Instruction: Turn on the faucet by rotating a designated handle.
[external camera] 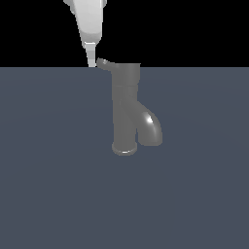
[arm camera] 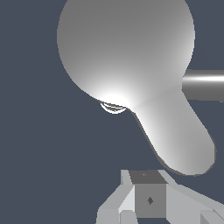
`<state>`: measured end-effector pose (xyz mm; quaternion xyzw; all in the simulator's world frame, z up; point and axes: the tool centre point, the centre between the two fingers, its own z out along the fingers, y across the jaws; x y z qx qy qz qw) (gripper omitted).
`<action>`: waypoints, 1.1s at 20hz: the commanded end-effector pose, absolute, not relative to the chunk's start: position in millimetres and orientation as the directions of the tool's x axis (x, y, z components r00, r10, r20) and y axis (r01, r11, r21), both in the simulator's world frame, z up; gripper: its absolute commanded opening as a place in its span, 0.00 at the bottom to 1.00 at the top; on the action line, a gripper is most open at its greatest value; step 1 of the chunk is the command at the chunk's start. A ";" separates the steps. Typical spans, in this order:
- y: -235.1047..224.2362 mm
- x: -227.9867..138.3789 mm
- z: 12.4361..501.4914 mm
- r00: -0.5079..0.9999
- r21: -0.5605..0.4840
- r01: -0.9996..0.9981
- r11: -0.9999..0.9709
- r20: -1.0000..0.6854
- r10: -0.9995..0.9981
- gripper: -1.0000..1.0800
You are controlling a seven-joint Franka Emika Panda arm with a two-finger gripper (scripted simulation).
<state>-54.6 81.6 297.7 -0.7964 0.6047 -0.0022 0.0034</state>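
On the slate floor (external camera: 53, 194), claw (external camera: 91, 62) beside faucet (external camera: 125, 112) handle (external camera: 104, 64).

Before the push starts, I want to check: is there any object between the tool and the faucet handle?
Nothing visible. In the exterior view the tool hangs just beside the tip of the handle, on the exterior view's left, with no object between them. Whether they touch cannot be told.

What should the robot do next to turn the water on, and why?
Probably nudge the tool sideways against the handle, toward the exterior view's right. Its tip hangs beside the lever's free end at the top of the faucet, seemingly just short of touching, so a short push should begin rotating it.
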 end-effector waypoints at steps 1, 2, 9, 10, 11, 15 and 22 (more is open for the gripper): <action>66.2 -61.9 297.7 0.253 -0.004 -0.968 -0.253 0.001 -0.968 0.00; 63.7 -64.9 297.8 0.253 -0.004 -0.968 -0.253 0.001 -0.968 0.00; 44.3 -85.3 297.7 0.250 -0.001 -0.968 -0.250 0.000 -0.968 0.00; 41.7 -88.4 297.8 0.250 -0.001 -0.968 -0.250 0.000 -0.968 0.00; 38.7 -91.2 297.7 0.249 -0.001 -0.969 -0.249 0.000 -0.969 0.00; 53.1 -96.3 297.7 0.281 -0.001 -0.960 -0.281 0.000 -0.960 0.00; 4.4 -97.4 297.7 0.263 0.000 -0.965 -0.263 0.000 -0.965 0.00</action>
